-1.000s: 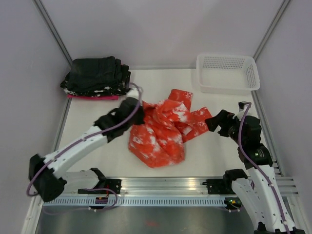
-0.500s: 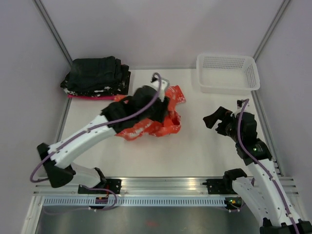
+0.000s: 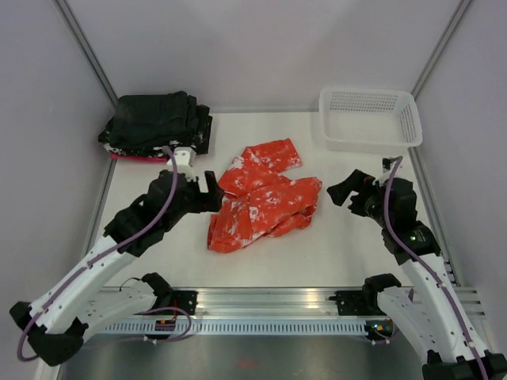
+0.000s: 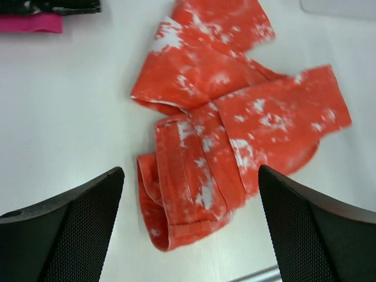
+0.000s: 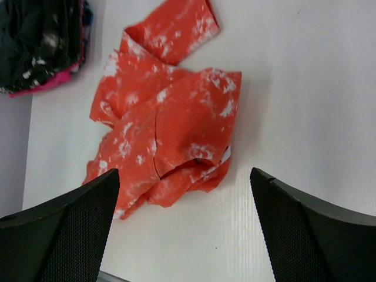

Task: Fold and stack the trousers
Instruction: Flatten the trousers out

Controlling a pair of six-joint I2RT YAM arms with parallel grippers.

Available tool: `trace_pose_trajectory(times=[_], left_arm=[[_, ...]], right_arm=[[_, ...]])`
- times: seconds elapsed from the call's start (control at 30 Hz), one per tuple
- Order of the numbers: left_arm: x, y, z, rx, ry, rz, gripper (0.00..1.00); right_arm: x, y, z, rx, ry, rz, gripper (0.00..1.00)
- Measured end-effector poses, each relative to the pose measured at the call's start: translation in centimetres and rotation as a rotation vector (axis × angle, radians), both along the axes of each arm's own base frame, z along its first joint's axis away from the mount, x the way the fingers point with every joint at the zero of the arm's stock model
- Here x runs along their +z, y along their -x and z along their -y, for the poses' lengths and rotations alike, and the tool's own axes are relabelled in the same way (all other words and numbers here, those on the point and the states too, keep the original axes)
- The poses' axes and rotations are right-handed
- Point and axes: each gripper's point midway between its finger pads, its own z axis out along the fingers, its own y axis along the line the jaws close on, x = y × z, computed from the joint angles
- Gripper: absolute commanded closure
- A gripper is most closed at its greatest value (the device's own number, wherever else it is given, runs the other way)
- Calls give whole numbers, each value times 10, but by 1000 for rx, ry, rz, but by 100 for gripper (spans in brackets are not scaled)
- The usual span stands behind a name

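At centre of the white table (image 3: 341, 253) we find the thin orange-red, white-splotched fabric trousers (image 3: 265, 207) loosely bunched between left gripper (image 3: 207, 190) and right gripper (image 3: 346, 190), both wide open and empty; we judge that folding and stacking on the black speckled folded pile (image 3: 154, 123) at ten o'clock remain.

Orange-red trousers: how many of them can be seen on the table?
1. The trousers lie bunched between the left gripper and the right gripper. None shows in the dark stack at the far left, whose inner layers are hidden.
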Motion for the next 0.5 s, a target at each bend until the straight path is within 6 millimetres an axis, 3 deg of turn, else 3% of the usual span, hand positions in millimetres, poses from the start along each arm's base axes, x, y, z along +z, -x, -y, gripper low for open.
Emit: trace_pose_trajectory(times=[0.07, 0.1, 0.2, 0.3, 0.4, 0.5], left_arm=[[-16, -4, -28, 99, 38, -15, 0], [-33, -6, -32, 120, 49, -45, 0], [-103, 6, -20, 71, 44, -226, 2], [-168, 33, -4, -18, 54, -418, 6], [-194, 54, 6, -86, 101, -500, 21], [-197, 53, 18, -121, 138, -515, 60]], right_arm=[[-29, -2, -12, 56, -11, -64, 2], [-43, -1, -16, 76, -8, -99, 2], [-71, -3, -22, 113, 26, -182, 2], [-90, -15, -25, 136, 76, -245, 2], [-105, -29, -29, 152, 95, -282, 2], [-116, -41, -39, 185, 79, -291, 4]])
